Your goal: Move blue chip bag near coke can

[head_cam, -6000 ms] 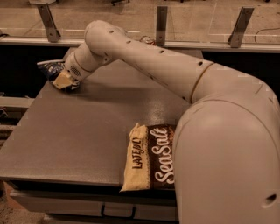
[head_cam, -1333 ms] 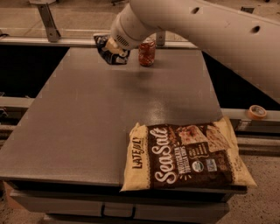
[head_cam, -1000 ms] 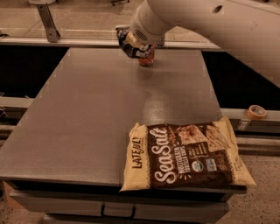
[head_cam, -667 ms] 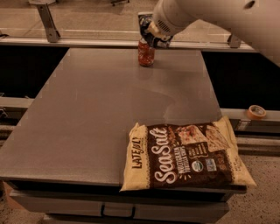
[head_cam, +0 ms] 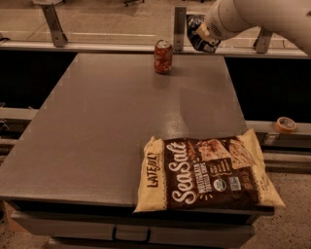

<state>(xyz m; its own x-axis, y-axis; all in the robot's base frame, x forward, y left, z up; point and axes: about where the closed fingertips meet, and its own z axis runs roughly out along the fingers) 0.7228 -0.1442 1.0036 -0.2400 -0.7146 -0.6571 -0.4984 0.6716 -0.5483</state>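
The tabletop [head_cam: 97, 136] is recorded as a flat, matte grey-brown surface with a faint sheen near its middle; no marks are noted on the bare areas.

The gripper [head_cam: 203, 38] is found at the end of a white arm [head_cam: 262, 12] entering from the upper right, raised above the far edge of the tabletop towards the far right corner. The jaws are seen clamped on the blue chip bag [head_cam: 193, 26], which is held off the surface, crumpled, just beyond the far edge.

The coke can [head_cam: 163, 57] is found upright on the tabletop, close to the far edge and slightly right of its midpoint. The held bag is placed up and to the right of the can, near it but not touching.

A large brown-and-cream Sea Salt bag [head_cam: 209, 175] is laid flat at the near right corner, its lower edge overhanging the near edge.

Beyond the far edge a pale rail [head_cam: 97, 47] is observed, with metal uprights [head_cam: 52, 22] standing up from it and a light floor behind. Dark recesses are noted to either side of the tabletop. A roll of tape [head_cam: 285, 124] is set on a ledge [head_cam: 265, 127] off the right edge. Speckled floor [head_cam: 291, 228] is visible at the lower right, and a handle [head_cam: 130, 237] is fitted below the near edge.
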